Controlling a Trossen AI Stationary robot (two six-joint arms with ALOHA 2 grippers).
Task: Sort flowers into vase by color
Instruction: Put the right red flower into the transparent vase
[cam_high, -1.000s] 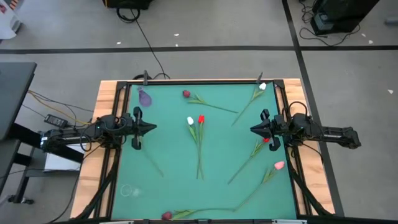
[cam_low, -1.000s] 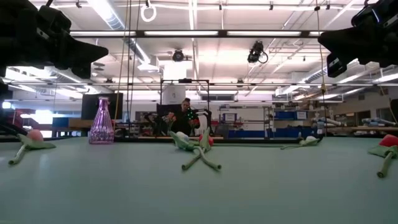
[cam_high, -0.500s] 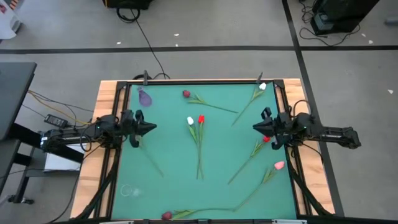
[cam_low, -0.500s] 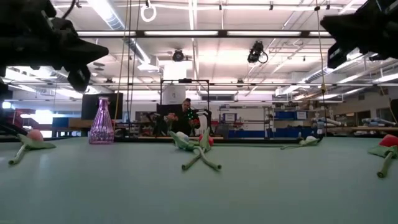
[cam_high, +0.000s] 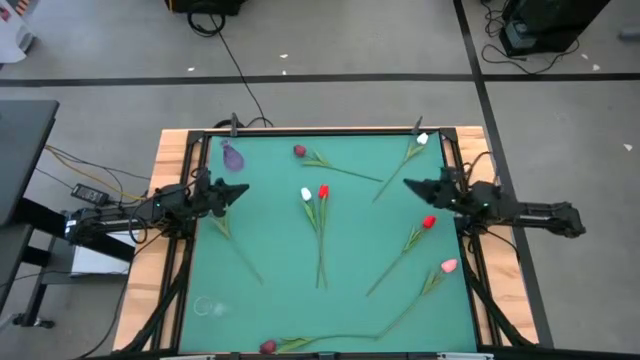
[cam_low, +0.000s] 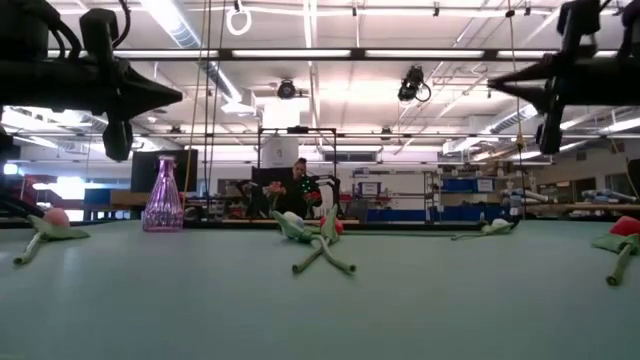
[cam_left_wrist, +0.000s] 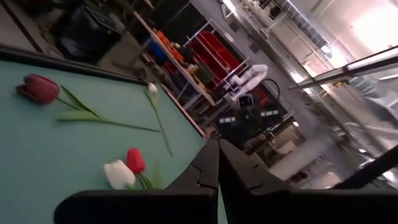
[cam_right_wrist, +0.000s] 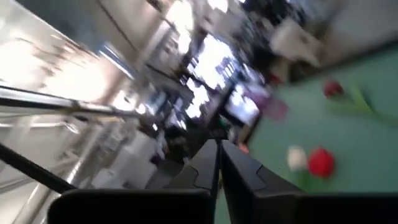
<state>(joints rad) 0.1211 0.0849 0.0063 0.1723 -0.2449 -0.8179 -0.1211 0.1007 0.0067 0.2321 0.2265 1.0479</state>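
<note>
On the green worktop (cam_high: 280, 230) nothing is sorted yet: the flowers lie scattered and the purple vase (cam_high: 232, 156) stands empty near the far left corner. A white tulip (cam_high: 306, 194) and a red tulip (cam_high: 323, 191) lie head by head at the middle, their stems close together and running the same way. A dark red tulip (cam_high: 299, 151) lies near the far edge, a second white one (cam_high: 423, 139) at the far right corner, another red one (cam_high: 429, 222) and a pink one (cam_high: 448, 266) toward the right side.

Both arms hover above the worktop at its sides, holding nothing. The left gripper (cam_high: 238, 190) and the right gripper (cam_high: 408, 184) each have their fingers pressed together, as both wrist views show.

The main risk, as I judge it, is the central pair: a grab there could catch both stems at once and mix colours. The stems are thin and lie flat, so a closing gripper might slip over one or scrape the worktop. The narrow-necked vase looks light and could tip if a stem or finger knocks it.
</note>
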